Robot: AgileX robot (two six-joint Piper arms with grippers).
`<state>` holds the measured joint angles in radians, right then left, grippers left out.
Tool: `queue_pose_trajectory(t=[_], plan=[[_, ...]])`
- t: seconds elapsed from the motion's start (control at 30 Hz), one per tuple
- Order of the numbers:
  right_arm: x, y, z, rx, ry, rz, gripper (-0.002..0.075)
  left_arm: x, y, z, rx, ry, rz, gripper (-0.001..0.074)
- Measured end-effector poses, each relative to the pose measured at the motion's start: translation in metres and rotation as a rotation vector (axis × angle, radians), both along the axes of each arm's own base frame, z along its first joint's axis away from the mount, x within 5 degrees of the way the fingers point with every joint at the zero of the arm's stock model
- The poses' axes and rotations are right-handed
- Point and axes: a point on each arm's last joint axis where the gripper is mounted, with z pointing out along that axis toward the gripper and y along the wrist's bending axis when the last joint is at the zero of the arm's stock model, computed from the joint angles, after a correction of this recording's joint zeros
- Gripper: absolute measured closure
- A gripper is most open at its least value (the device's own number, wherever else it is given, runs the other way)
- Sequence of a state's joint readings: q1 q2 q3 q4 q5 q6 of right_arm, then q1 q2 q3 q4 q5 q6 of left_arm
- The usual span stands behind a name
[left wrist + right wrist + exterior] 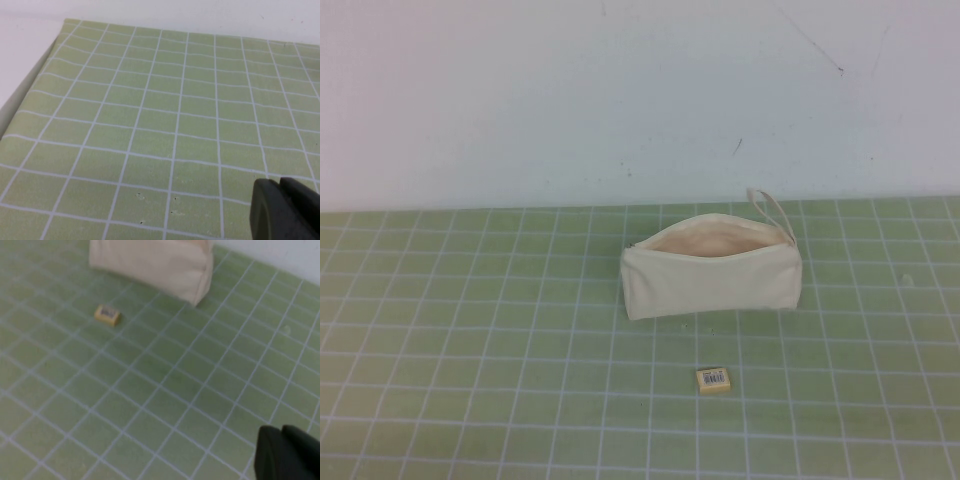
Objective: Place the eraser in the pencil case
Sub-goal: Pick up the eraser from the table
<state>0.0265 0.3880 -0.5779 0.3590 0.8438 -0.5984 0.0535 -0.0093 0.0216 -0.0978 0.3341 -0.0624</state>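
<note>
Cream pencil case (710, 280) gaping open, eraser (713, 379) just before it; we are still awaiting pickup. Left end effector (282, 210) is still and right end effector (287, 452) is moving, both well clear, grip states we cannot tell.

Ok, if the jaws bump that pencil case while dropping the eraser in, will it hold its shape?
Probably not: the pencil case looks like soft fabric, its open mouth sagging, so it may cave in or slide on the mat. The eraser is flat and shouldn't roll. Left gripper and right gripper are both clear of it.
</note>
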Motion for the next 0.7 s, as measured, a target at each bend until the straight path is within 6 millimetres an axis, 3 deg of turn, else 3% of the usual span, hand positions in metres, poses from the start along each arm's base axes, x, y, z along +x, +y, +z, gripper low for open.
queue_pose_trajectory(t=[0.17, 0.33, 0.5, 0.7], plan=[[0.050, 0.003, 0.023, -0.200, 0.160, 0.194, 0.0727, 0.000, 0.000, 0.000, 0.000, 0.000, 0.000, 0.0736], [0.120, 0.017, 0.029, -0.270, 0.301, 0.366, 0.0727, 0.000, 0.000, 0.000, 0.000, 0.000, 0.000, 0.0736], [0.174, 0.064, 0.014, -0.451, 0.436, 0.594, 0.0727, 0.000, 0.000, 0.000, 0.000, 0.000, 0.004, 0.0737], [0.218, 0.125, -0.016, -0.615, 0.545, 0.769, 0.0727, 0.000, 0.000, 0.000, 0.000, 0.000, 0.006, 0.0737]])
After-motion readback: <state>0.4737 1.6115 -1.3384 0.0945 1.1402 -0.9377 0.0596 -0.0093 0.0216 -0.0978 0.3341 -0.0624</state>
